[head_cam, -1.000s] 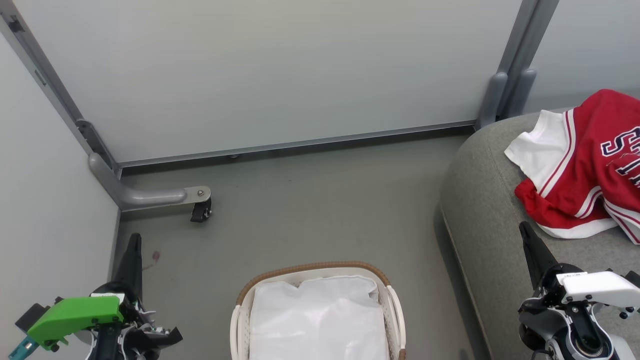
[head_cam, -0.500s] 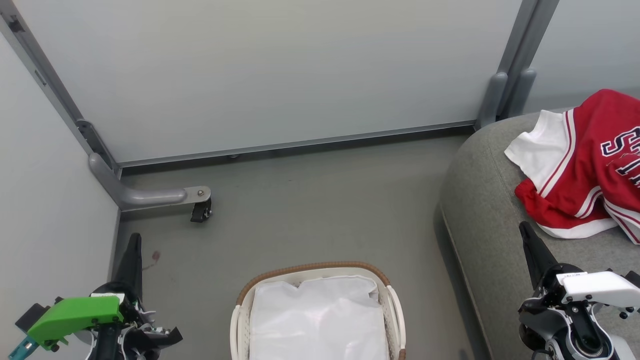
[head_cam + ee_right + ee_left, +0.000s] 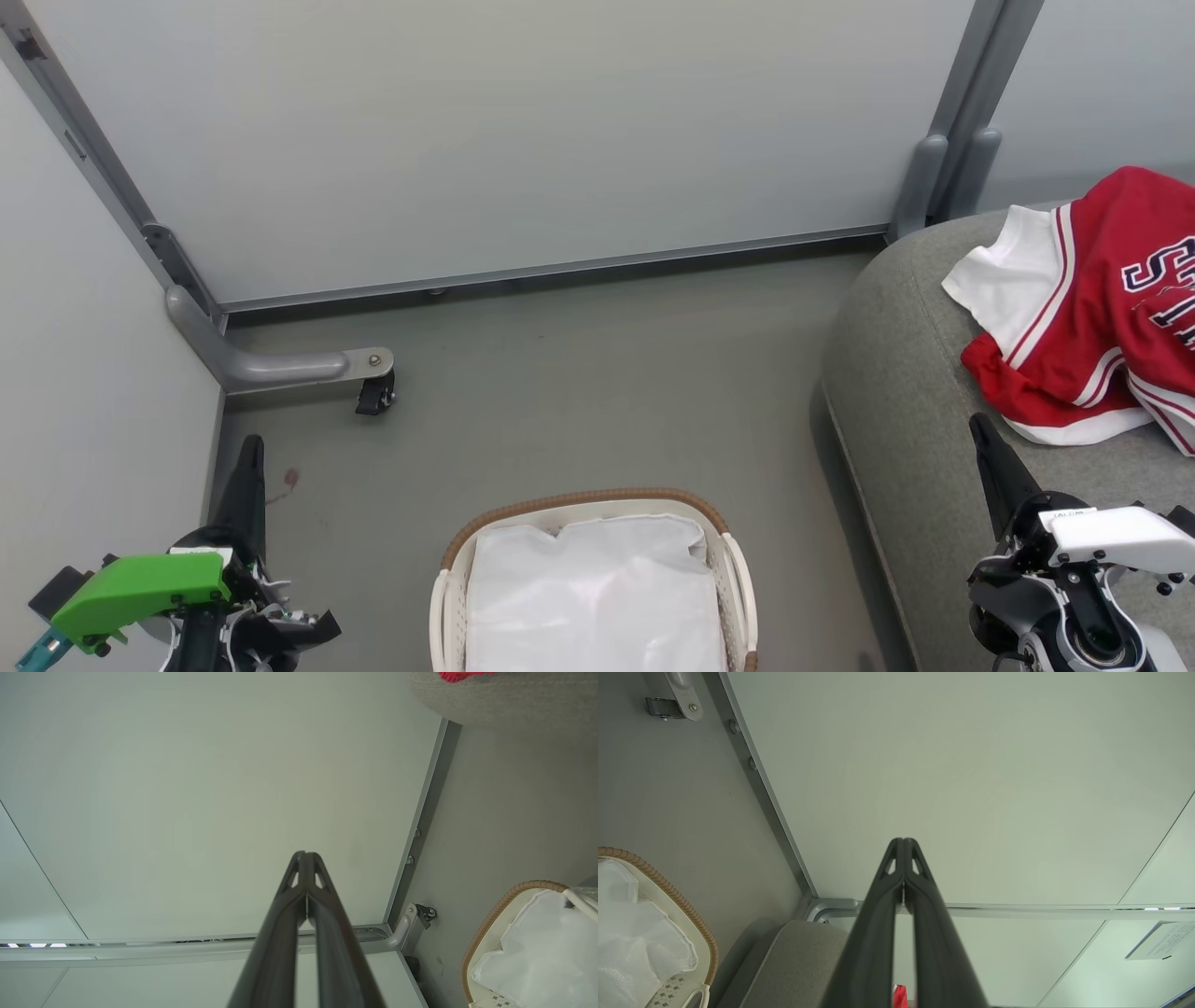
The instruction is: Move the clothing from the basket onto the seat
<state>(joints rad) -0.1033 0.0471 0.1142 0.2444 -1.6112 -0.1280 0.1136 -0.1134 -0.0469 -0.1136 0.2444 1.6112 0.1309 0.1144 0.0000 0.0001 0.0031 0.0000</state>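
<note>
The head camera looks steeply down from above onto the floor (image 3: 579, 392), facing the wall panel (image 3: 523, 140) at its far edge, with the basket (image 3: 586, 495) close below and the seat (image 3: 896, 373) along the floor's right edge. Both wrist cameras sit lower, near the floor's near edge, rolled sideways and aimed at that same panel. All three views share panel, basket and seat.

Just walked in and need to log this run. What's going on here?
The red clothing lies on the grey seat, at the robot's right. The basket on the floor shows its white liner and no red. The left gripper and right gripper are shut, holding nothing. The move looks done.
</note>
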